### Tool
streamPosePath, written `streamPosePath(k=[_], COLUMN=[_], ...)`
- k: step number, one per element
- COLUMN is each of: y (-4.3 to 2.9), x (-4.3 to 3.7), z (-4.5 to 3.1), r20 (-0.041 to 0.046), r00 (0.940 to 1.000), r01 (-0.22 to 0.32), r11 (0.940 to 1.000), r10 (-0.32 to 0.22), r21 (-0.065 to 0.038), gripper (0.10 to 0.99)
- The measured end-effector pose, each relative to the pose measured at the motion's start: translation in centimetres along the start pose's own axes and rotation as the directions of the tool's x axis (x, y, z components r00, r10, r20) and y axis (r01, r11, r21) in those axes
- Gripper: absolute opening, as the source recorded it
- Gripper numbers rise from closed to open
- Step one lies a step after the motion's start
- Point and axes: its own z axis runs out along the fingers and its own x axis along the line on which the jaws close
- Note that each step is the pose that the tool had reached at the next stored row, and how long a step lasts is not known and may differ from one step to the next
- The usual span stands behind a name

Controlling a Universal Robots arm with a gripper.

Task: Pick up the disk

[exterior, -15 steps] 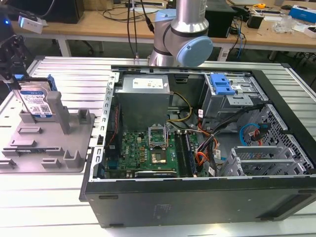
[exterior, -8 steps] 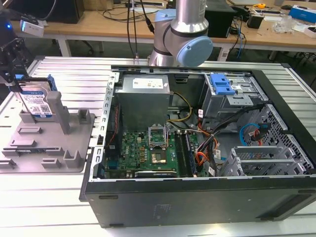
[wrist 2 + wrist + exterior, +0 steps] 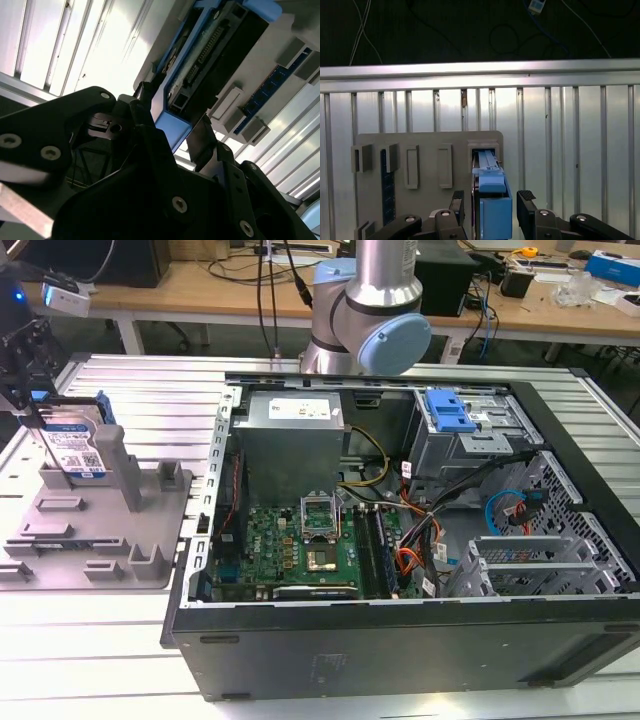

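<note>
The disk [image 3: 78,452] stands on edge in the grey fixture [image 3: 120,540] at the exterior view's left, its white-and-blue label facing out, beside an upright post [image 3: 117,466]. My gripper [image 3: 45,425] hangs right over it. In the first wrist view the disk's blue rail [image 3: 492,210] sits between my two black fingers [image 3: 458,205], with a thin gap on each side. The second wrist view has the disk's connector end [image 3: 210,50] between the fingertips too. The gripper [image 3: 490,200] is open, straddling the disk.
An open computer case [image 3: 400,540] with motherboard, cables and a blue drive-bay bracket [image 3: 448,410] takes up the middle and right of the slatted metal table [image 3: 100,660]. The arm's base [image 3: 370,310] rises behind the case. The fixture carries several other posts and slots.
</note>
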Motion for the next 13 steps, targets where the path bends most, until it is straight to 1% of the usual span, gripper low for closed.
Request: streamPosePath(k=[11,12,13], y=[-0.02,-0.02,-0.02], x=[0.00,0.00,0.00], z=[0.05,0.05,0.06], r20=[0.0000,0.0000,0.0000], r00=[1.0000,1.0000,1.0000], r01=[0.000,0.000,0.000], r11=[1.0000,1.0000,1.0000], r10=[0.000,0.000,0.000], r21=[0.000,0.000,0.000], gripper=[0.529,0.459,0.459])
